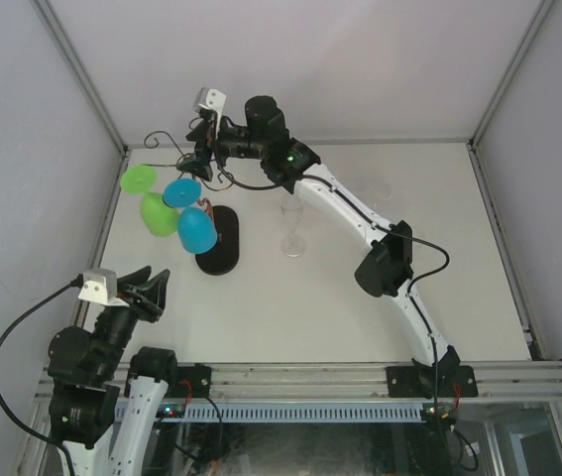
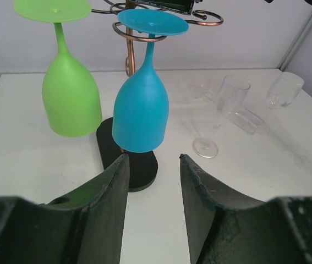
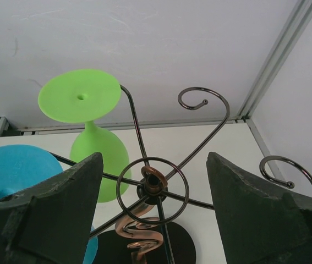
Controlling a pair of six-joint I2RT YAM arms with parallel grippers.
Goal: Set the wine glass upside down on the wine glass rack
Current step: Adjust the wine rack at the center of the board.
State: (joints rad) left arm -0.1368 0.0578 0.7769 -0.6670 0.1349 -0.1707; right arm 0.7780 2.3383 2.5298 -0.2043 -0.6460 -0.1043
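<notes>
Rack: I see one wine glass rack (image 3: 153, 184) of thin dark wire. Its spokes run from a ring hub on a twisted coppery stem to curled scroll ends, and it stands on a flat black oval base at the far left of the white counter (image 1: 340, 317).
Coloured glasses: I count two, smooth and opaque with rounded tulip bowls. One is the blue wine glass (image 2: 141, 110) and one the green wine glass (image 2: 71, 102). Both hang upside down on the rack, flat round feet uppermost, just beside each other.
Clear glasses: one slim flute (image 1: 293, 226) stands upright right of the rack. Others behind it are too faint for me to count.
Right hand (image 3: 154, 157): its dark, rough fingers are apart above the hub, gripping nothing.
Left hand (image 2: 153, 159): its fingers are apart and empty, well short of the rack.
</notes>
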